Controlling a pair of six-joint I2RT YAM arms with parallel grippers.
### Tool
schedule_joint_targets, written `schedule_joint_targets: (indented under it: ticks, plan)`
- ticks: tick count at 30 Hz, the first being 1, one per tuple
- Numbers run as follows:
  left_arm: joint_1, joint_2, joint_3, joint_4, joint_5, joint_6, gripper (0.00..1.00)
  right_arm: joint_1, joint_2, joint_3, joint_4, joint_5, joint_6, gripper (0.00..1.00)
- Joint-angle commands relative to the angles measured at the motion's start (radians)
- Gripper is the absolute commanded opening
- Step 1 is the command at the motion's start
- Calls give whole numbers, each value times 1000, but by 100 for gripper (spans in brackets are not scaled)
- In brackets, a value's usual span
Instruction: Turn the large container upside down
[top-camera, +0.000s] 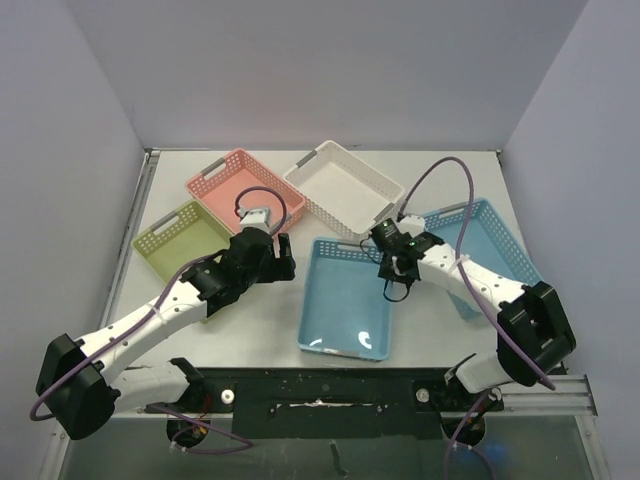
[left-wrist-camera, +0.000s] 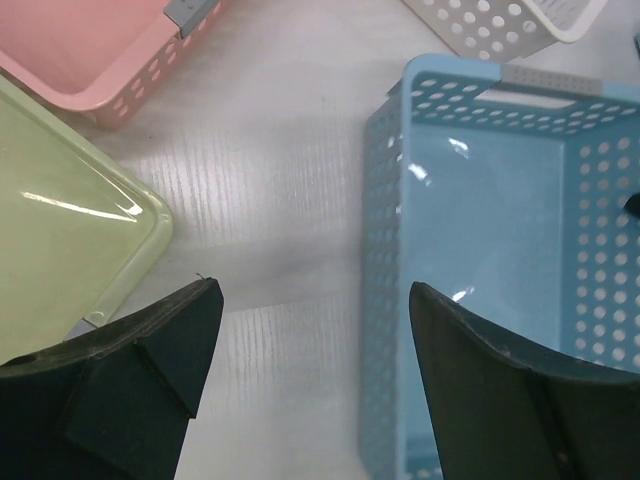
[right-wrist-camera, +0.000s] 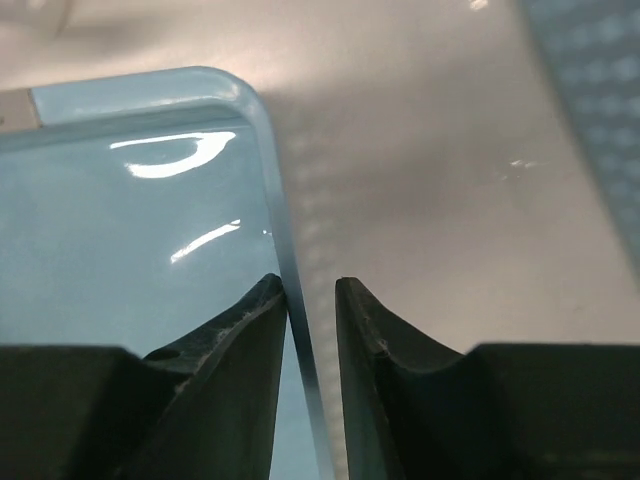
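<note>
The large blue container is sitting upright on the tabletop near the middle front, with a second blue basket just to its right and the green basket, pink basket and white basket behind and to the left. The right gripper is straddling the container's right rim near a corner, one finger inside the wall and one outside; its jaws are nearly closed on the thin wall, though whether they are pinching it firmly is hard to tell. The left gripper is hanging above bare tabletop beside the container's left wall, jaws wide open and holding nothing.

Judging from this, the step in hand is securing the rim before tipping. To do it well, the right jaws should be clamping fully on the wall, then lifting and rolling that edge over, away from the neighbouring basket.

The right wrist view is showing the rim running between the fingers, which the top view hides under the arm; the top view alone is showing all the baskets together
</note>
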Motion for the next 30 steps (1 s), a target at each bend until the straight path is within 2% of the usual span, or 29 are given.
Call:
schedule_joint_targets:
  ticks: [1, 3, 4, 5, 7, 11, 15, 20, 23, 30]
  plan:
    - [5, -21, 35, 33, 5, 6, 76, -139, 19, 105, -78, 235, -127, 30]
    - [6, -24, 42, 23, 0, 13, 76, -158, -7, 155, -57, 228, -183, 41]
    - [6, -24, 46, 18, -2, 15, 76, -157, -22, 192, -47, 207, -212, 54]
    - [6, -25, 48, 17, -4, 17, 76, -156, -28, 222, -38, 176, -233, 62]
    - [9, -30, 52, 13, -11, 20, 76, -135, -31, 273, -32, 113, -242, 72]
    - [31, -51, 76, -4, -20, 42, 76, -1, -6, 339, -32, 55, -162, 82]
    - [69, -58, 139, -91, -75, 75, 76, 110, 68, 329, 50, -65, -44, 89]
    - [244, -106, 189, -159, -10, 103, 76, 175, 186, 319, 133, -184, 2, 88]
    - [309, -132, 191, -183, 21, 121, 76, 199, 227, 329, 158, -196, -4, 81]
    - [335, -127, 180, -194, 52, 113, 75, 220, 307, 325, 192, -233, 12, 44]
